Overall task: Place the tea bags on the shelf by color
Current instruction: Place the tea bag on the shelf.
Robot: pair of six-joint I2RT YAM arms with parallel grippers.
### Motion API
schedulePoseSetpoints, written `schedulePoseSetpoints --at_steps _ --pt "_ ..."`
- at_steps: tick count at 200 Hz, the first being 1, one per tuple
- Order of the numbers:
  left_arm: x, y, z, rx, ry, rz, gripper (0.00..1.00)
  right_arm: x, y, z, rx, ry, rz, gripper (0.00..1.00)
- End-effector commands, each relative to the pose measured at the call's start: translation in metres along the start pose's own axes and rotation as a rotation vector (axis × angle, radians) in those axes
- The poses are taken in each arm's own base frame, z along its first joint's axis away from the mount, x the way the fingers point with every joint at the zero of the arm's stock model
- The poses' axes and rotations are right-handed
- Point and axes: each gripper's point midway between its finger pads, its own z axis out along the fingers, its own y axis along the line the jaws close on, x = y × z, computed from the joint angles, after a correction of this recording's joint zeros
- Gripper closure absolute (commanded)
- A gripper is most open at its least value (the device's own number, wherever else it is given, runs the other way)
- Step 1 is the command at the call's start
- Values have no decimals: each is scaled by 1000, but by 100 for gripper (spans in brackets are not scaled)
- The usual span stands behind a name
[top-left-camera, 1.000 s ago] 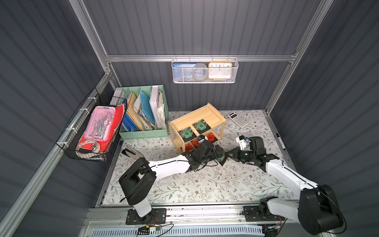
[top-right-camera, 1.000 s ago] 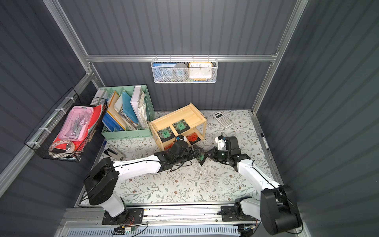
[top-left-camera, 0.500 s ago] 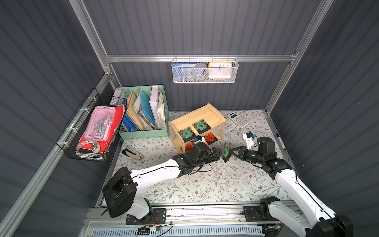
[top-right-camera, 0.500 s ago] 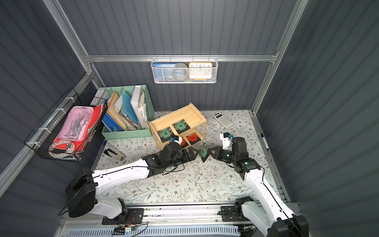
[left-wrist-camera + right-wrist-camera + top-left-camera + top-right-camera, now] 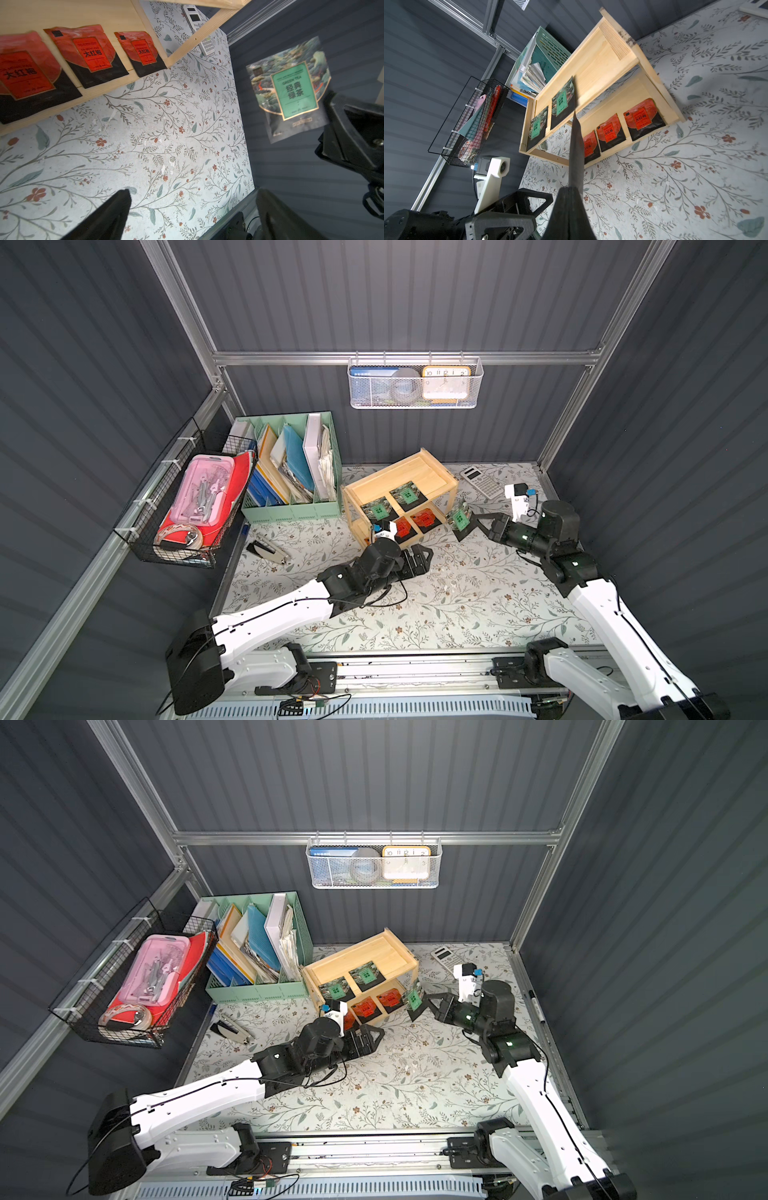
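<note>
1. green-label tea bag [image 5: 295, 91]: "GREEN TEA", 经典绿茶.
2. red-label tea bags [image 5: 93, 54], three: 大红袍; small line above, probably "DA HONG PAO".
3. clock [image 5: 445, 383] in wire basket [image 5: 415, 405]: numerals 10, 11, 12, 1, 2.

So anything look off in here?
Shelf sits skewed to the back wall, and the red tea bags and green tea bags overhang its front rims. White scuffs fleck the table cover. Nothing spilled.
</note>
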Motion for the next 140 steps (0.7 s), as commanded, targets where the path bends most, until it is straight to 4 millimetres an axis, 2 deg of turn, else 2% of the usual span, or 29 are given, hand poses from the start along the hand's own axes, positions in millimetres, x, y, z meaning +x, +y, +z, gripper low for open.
schedulePoseSetpoints --at_steps 1,96,101,140 --pt "2 13 -9 -31 -13 -7 0 -23 17 1 -44 -40 -51 100" --pt "4 29 -29 -58 -28 -33 0 -68 32 32 -104 -30 -125 100" --pt "3 29 -30 -57 -29 -33 0 -67 23 41 -92 -10 -113 100" --pt "5 34 -33 -73 -24 -38 0 -80 20 60 -98 9 -127 100"
